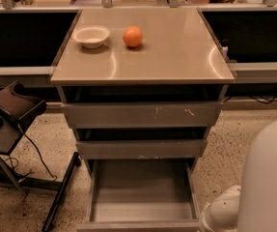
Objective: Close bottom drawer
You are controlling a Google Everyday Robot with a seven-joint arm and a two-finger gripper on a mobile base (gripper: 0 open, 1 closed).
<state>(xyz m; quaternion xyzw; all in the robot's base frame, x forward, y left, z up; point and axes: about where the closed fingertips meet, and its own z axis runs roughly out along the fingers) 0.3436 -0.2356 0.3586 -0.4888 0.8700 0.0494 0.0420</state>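
Open bottom drawer (140, 190) — white arm (268, 178) just beside, pincer unseen

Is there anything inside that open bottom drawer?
No: the bottom drawer shows only its bare grey tray; the tool is out of view, only the white arm showing at lower right.

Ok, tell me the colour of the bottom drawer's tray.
Plain grey: the bottom drawer tray shows best in the camera view; the gripper is out of sight.

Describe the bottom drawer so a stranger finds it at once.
The gripper is out of view; beside the white arm stands a tan-topped cabinet with three grey drawers. The bottom drawer is lowest, pulled far out, its grey tray showing; both above are nearly shut.
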